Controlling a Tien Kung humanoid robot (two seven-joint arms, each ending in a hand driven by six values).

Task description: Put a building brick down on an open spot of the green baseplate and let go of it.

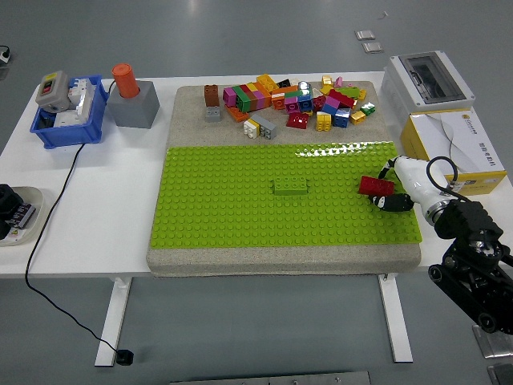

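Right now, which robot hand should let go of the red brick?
The right hand. It comes in from the right edge and its fingers are around the red brick, which sits at the right end of the green baseplate. The left hand is not in view.

White table (104, 212), carrying at its middle a beige slab (280, 263). On the bare top at left: blue bin (68, 128) of grey parts, grey block (134, 104) with an orange knob just beside it, black device (14, 212) at the left edge, black cable (48, 220) trailing off the near edge. At right: white-and-grey electrical box (425, 79) at the far corner, yellow-and-white carton (453, 148) touching it on the near side
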